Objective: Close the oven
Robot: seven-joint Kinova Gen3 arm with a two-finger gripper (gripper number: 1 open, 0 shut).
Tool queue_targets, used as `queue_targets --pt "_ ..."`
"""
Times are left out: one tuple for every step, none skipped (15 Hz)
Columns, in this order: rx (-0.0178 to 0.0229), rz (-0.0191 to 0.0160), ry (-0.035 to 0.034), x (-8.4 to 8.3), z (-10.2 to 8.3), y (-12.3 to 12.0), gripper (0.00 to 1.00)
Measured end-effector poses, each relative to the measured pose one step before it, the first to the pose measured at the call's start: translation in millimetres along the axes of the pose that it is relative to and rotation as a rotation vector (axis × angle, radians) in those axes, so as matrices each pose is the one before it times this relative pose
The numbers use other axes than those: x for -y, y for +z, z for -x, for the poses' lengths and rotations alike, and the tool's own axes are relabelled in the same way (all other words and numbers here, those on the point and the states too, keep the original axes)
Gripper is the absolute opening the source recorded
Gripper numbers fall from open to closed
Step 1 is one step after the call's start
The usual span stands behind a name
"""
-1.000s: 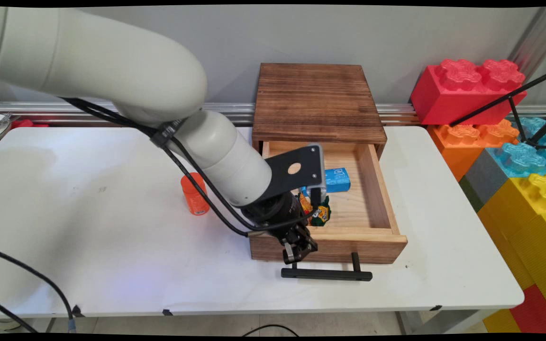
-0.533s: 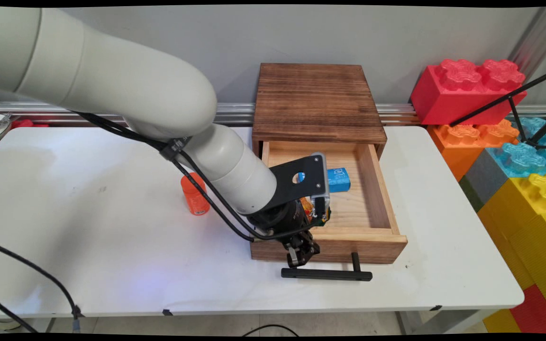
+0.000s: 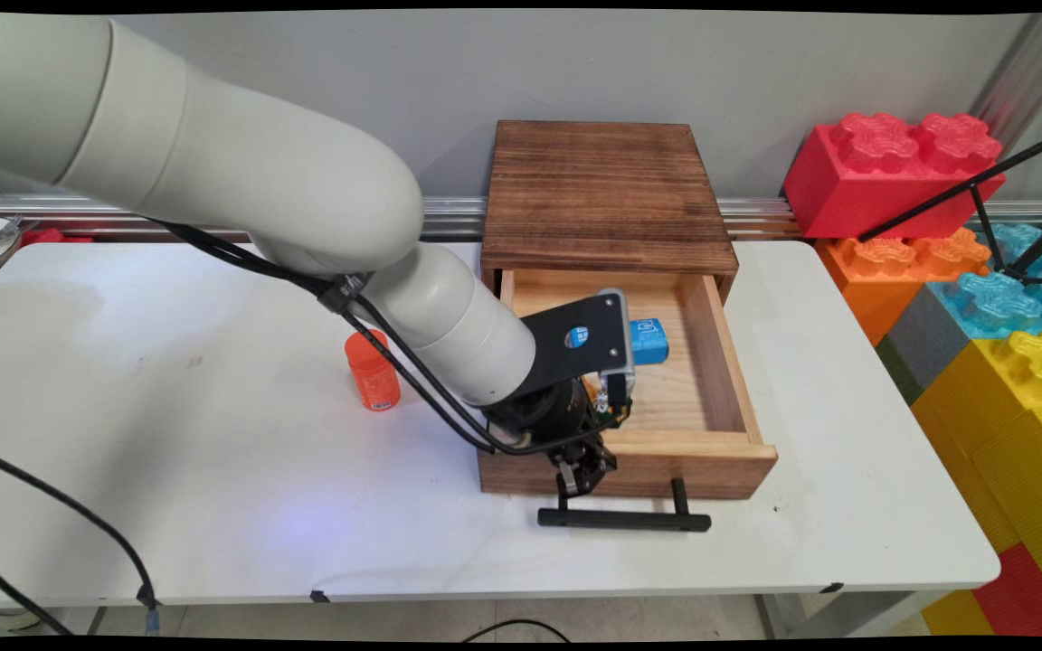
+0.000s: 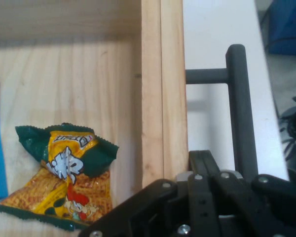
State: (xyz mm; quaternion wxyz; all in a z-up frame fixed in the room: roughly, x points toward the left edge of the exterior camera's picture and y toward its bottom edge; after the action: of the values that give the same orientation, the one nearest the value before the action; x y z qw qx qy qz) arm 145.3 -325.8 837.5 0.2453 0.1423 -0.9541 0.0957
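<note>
The gripper point(image 3: 578, 477) hung at lower centre, fingers shut, beside one drawer point(image 3: 727, 362) handle point(image 3: 623, 519); inside lay one snack bag point(image 4: 64, 173) and one blue box point(image 3: 648, 341).

The white arm point(image 3: 241, 190) reaches in from the upper left and bends down to the right, its wrist point(image 3: 449, 334) angled low and the black gripper point(image 3: 582, 477) pointing downward, cables trailing beneath.

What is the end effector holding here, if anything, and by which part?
Nothing. The end effector sits at the open drawer's front panel, just above the black handle, with its fingers shut.
</note>
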Motion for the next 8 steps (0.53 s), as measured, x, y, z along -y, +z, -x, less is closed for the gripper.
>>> queue_targets --pt "-0.00156 -0.00841 0.00214 2.16 0.32 0.26 0.0" --pt "-0.00048 -0.00643 0.00135 1.7 0.57 0.36 0.0" --pt "-0.00024 -0.00755 0.00167 2.16 0.83 0.47 0.0" --pt "-0.00029 -0.00783 0.00184 2.6 0.75 0.56 0.0" --pt "-0.00046 -0.00454 0.00087 1.57 0.39 0.28 0.0" --pt "-0.00066 -0.00748 0.00169 2.81 0.37 0.62 0.0" --pt "-0.00117 -0.00952 0.00155 3.73 0.39 0.61 0.0" --pt "-0.00158 -0.00895 0.00148 3.78 0.09 0.51 0.0"
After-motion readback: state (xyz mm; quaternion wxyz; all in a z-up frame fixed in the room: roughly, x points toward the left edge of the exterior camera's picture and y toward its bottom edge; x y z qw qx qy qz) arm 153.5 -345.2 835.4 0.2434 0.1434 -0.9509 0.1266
